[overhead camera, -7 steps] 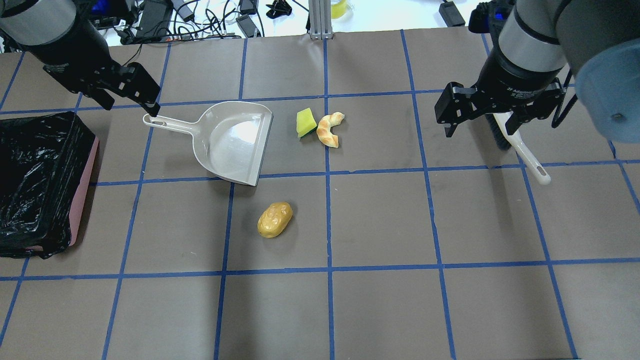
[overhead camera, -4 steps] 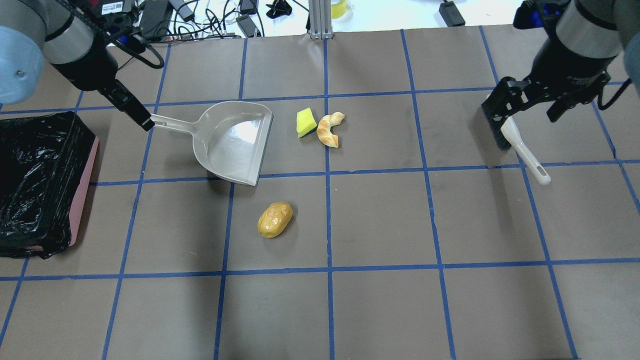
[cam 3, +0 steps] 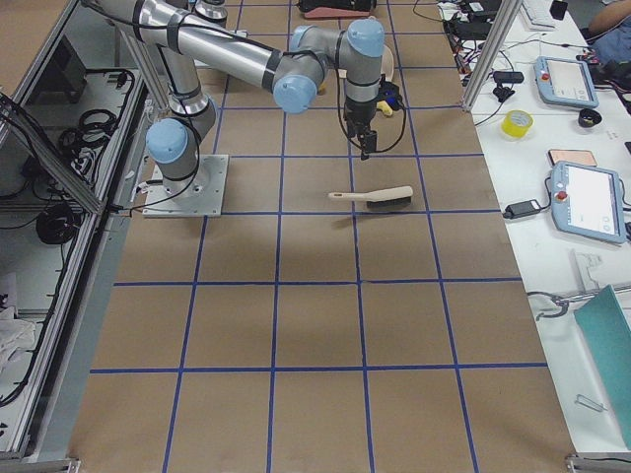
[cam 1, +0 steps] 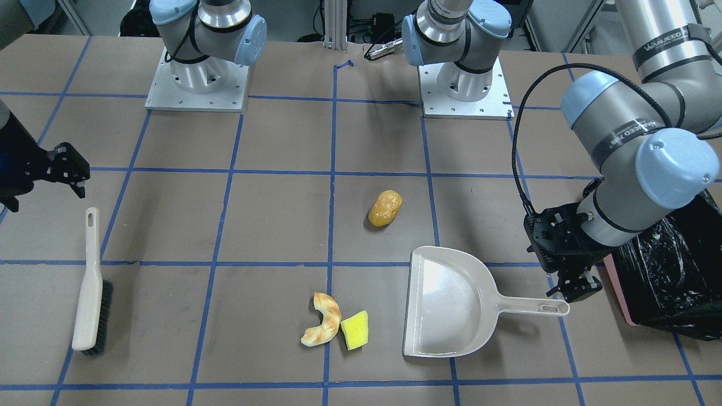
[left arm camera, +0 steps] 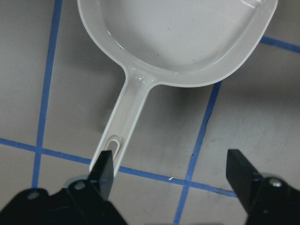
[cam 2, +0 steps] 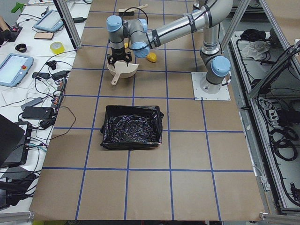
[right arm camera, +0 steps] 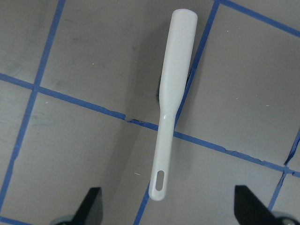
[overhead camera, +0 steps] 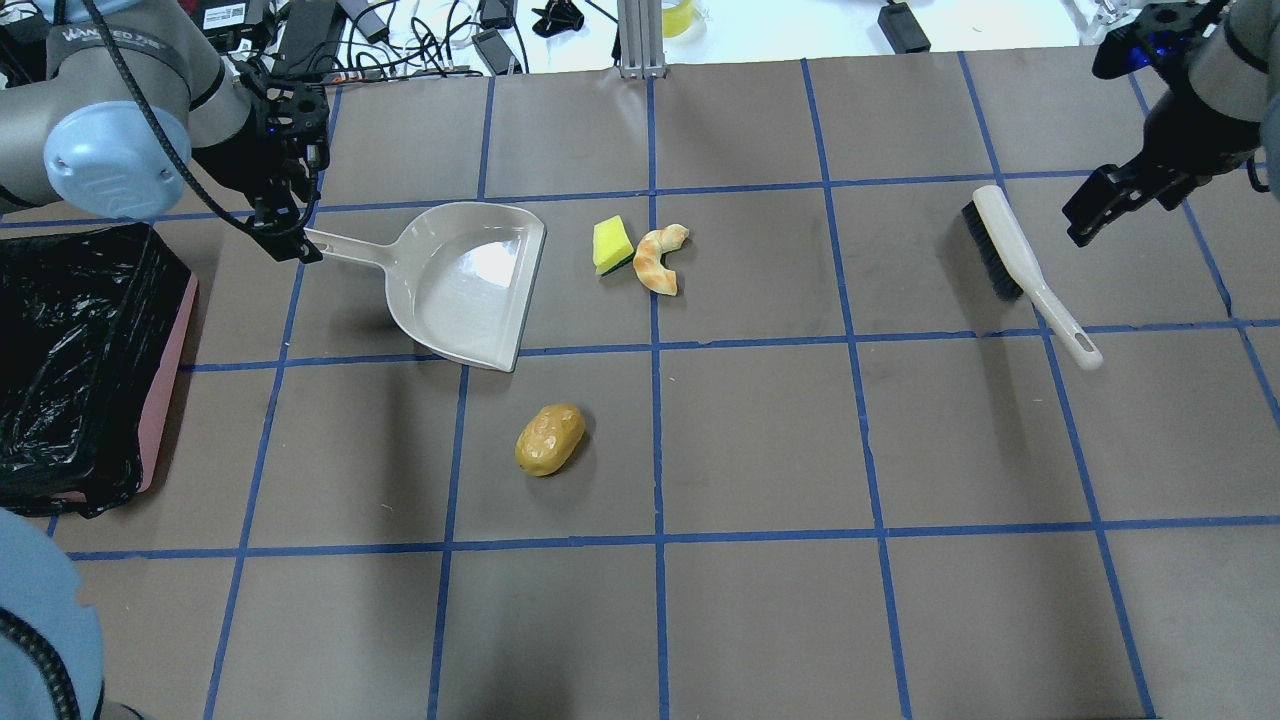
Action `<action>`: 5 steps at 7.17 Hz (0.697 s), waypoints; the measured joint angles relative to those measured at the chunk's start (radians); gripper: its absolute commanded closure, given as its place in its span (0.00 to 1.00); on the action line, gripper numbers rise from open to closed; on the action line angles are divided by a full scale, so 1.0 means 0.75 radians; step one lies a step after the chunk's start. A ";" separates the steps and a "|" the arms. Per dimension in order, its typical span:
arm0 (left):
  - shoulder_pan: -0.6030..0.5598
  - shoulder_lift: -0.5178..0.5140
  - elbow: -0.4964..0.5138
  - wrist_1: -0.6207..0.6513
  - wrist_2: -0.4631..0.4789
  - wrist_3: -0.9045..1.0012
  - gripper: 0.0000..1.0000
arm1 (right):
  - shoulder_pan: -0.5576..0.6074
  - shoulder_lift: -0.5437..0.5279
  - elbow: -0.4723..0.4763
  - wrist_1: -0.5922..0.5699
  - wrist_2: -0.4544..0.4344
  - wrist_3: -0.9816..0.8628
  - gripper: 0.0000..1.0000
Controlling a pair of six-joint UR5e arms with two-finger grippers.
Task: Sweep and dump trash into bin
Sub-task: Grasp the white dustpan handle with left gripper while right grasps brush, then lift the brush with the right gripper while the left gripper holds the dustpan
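Overhead exterior first. Shows all three pieces of the trash on the brown table (overhead camera: pixel 760 620) with its blue tape grid: the golden potato-like lump (overhead camera: pixel 549 439) alone near the middle, the tan crescent (overhead camera: pixel 660 260) and the yellow-green sponge wedge (overhead camera: pixel 612 245) farther from the robot, side by side and apparently touching. Puts the cream dustpan (overhead camera: pixel 465 285) flat on the table just left of that pair, open mouth turned toward them, handle pointing toward the bin (overhead camera: pixel 168 370). Finds the bin at the view's left edge, pink wall showing beside the crinkled black bag (overhead camera: pixel 70 340), well apart from every piece of trash.

Catches the left gripper (overhead camera: pixel 292 248) at the tip of the dustpan handle. Confirms, from the left wrist-mounted view, a widely spread pair of fingers (left arm camera: pixel 105 171) pinching nothing, with the handle's slotted end just inside one of them; cannot tell whether that finger touches the plastic.

Places the right gripper (overhead camera: pixel 1082 230) on the far right, above the handle of the brush (overhead camera: pixel 1010 250) and apart from it. Shows the brush lying flat, dark bristles along one side, white handle slanting back toward the robot. Gives, in the right wrist-mounted view, both fingertips spread wide at the bottom edge, with the end of the brush handle between them in the picture, lower down on the table, ungripped.
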 measured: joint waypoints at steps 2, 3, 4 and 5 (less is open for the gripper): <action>0.000 -0.075 0.011 0.074 -0.003 0.173 0.13 | -0.040 0.037 0.121 -0.212 -0.011 -0.077 0.00; 0.000 -0.101 0.013 0.090 -0.005 0.200 0.13 | -0.048 0.058 0.162 -0.281 -0.025 -0.092 0.00; 0.000 -0.125 0.014 0.096 -0.007 0.208 0.13 | -0.051 0.080 0.179 -0.310 -0.041 -0.102 0.00; 0.000 -0.149 0.015 0.105 -0.013 0.205 0.13 | -0.052 0.106 0.186 -0.322 -0.054 -0.110 0.00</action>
